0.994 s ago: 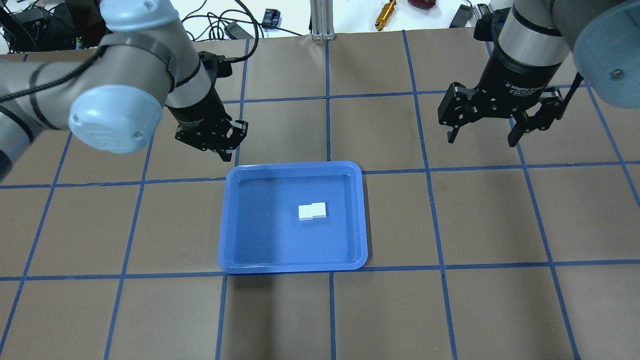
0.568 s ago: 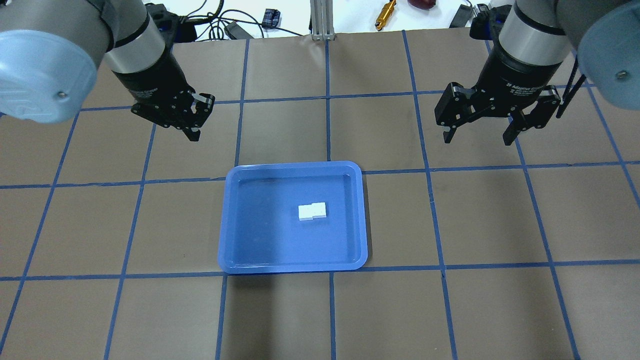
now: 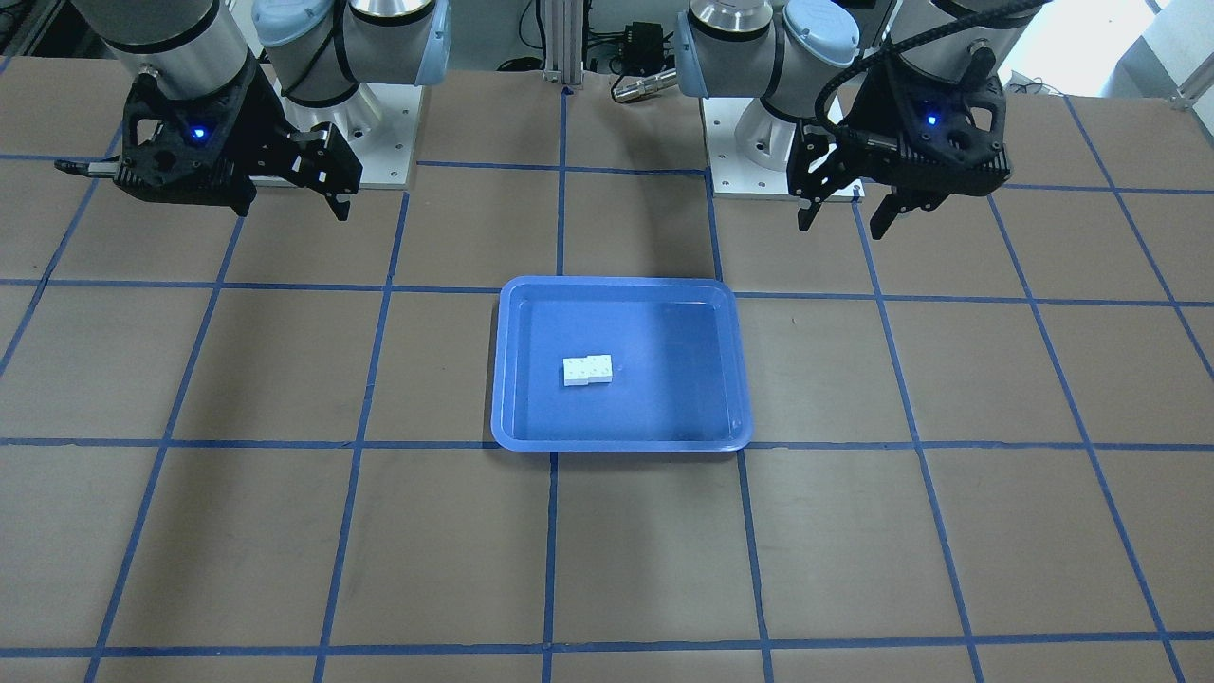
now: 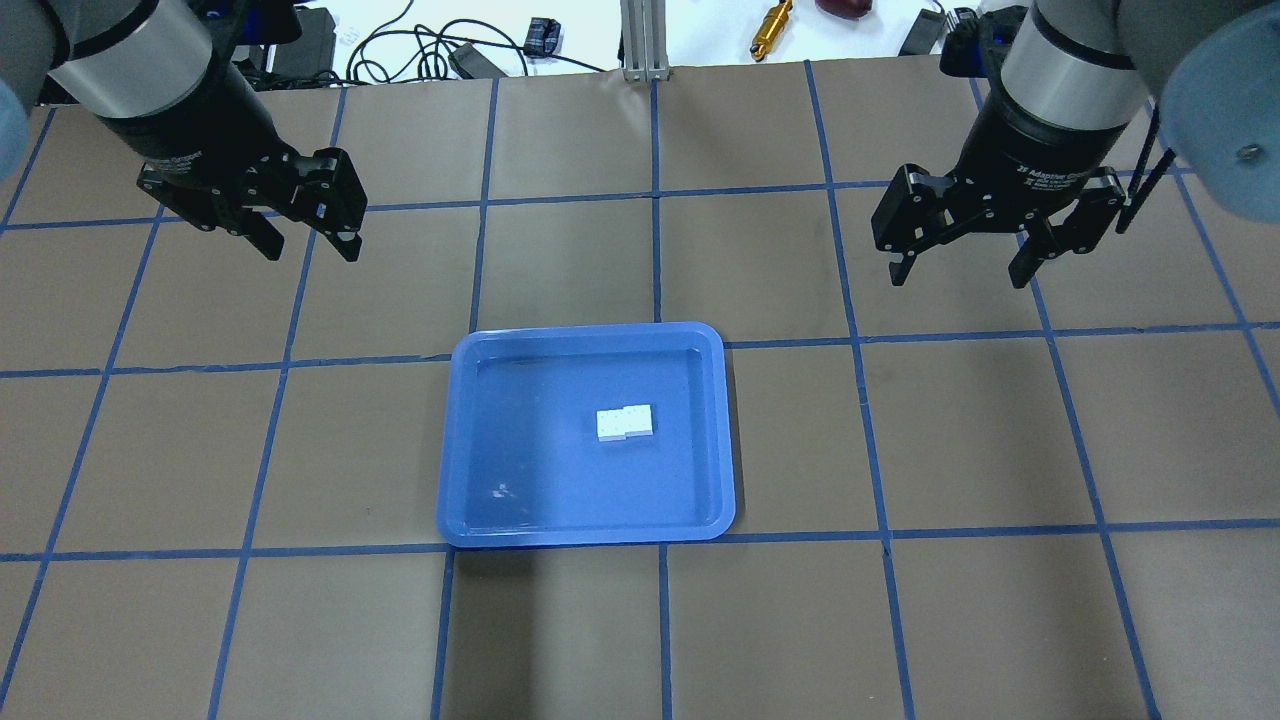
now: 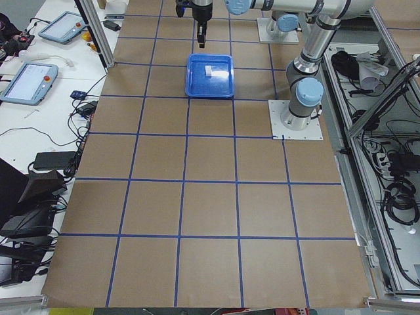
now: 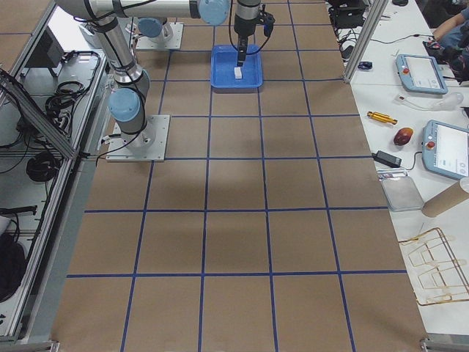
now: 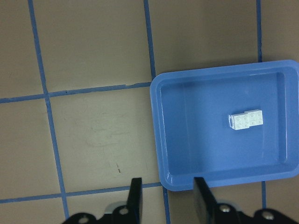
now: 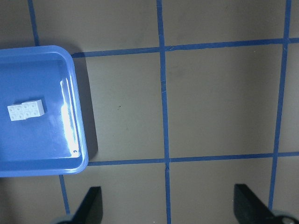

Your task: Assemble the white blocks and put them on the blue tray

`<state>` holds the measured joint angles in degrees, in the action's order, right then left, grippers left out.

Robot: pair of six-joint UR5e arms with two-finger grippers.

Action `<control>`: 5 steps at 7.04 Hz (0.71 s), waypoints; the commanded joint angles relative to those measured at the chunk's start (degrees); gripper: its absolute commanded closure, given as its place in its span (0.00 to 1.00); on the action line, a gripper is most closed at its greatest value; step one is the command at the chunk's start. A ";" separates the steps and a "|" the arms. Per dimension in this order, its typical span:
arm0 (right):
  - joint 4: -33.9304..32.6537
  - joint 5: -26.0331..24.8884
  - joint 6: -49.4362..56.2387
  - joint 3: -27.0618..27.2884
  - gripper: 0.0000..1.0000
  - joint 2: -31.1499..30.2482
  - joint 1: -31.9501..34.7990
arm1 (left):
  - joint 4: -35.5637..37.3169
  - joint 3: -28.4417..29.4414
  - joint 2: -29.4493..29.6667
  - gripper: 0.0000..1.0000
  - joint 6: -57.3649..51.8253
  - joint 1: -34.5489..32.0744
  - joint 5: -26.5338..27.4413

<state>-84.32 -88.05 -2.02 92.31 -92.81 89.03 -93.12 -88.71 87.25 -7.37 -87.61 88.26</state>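
Joined white blocks (image 4: pixel 625 422) lie near the middle of the blue tray (image 4: pixel 590 330) on the counter. Left end effector (image 4: pixel 308 245) and right end effector (image 4: pixel 958 275) hang empty, jaws parted. You should expect a light, rigid, smooth piece, so pinch its long flat sides.

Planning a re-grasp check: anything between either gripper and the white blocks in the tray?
Nothing visible. The white blocks lie alone in the blue tray. The left gripper and right gripper hang open over bare table, off to either side of the tray.
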 commanded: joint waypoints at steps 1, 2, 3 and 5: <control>-0.14 -0.02 0.00 -0.03 0.00 -0.26 0.00 | 0.13 -0.67 -0.16 0.00 2.43 -0.63 0.16; -0.14 -0.10 0.00 -0.03 0.00 -0.17 -0.09 | 0.39 0.20 0.02 0.00 5.49 -1.24 0.16; -0.31 -0.10 -0.09 -0.03 0.00 -0.26 0.00 | 0.57 0.12 0.54 0.00 5.52 -1.25 0.94; -0.32 -2.64 -0.44 0.06 0.00 -0.52 0.09 | 0.83 0.20 0.64 0.00 5.00 -1.25 2.10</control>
<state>-84.65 -89.39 -2.29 92.30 -93.17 89.07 -92.48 -88.59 87.84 -2.31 -88.82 89.92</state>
